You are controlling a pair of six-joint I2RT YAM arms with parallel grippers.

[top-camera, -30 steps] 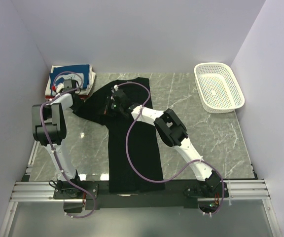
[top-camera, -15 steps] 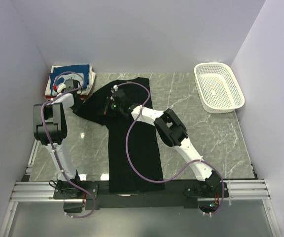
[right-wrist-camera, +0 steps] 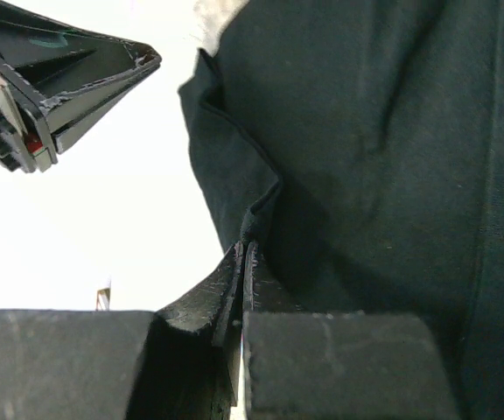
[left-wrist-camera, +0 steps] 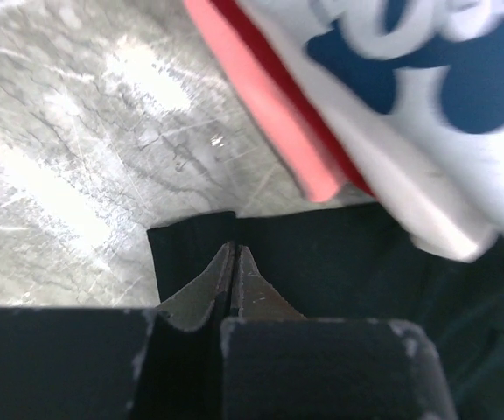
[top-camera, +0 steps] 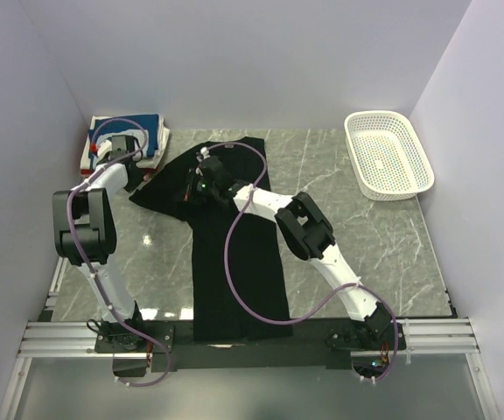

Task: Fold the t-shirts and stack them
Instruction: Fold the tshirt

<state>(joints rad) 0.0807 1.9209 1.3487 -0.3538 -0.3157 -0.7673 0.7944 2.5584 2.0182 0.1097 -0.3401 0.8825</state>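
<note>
A black t-shirt (top-camera: 239, 271) lies spread lengthwise down the middle of the marble table, sleeves at the far end. My left gripper (top-camera: 140, 175) (left-wrist-camera: 234, 248) is shut, its tips pinched on the edge of the left sleeve (left-wrist-camera: 339, 254) near its corner. My right gripper (top-camera: 195, 185) (right-wrist-camera: 248, 247) is shut on a raised fold of the same black t-shirt (right-wrist-camera: 366, 131) near the collar end. Folded t-shirts (top-camera: 128, 140) are stacked at the back left, blue with white print (left-wrist-camera: 427, 61) on top and red (left-wrist-camera: 261, 96) underneath, right beside the left sleeve.
A white perforated basket (top-camera: 390, 157) stands at the back right. White walls close in the table on three sides. A rail (top-camera: 252, 337) with both arm bases runs along the near edge, and the shirt's hem reaches it.
My left jaws have closed on the sleeve edge and the left arm has shifted slightly toward the back. The right arm and the shirt's body have not moved.
</note>
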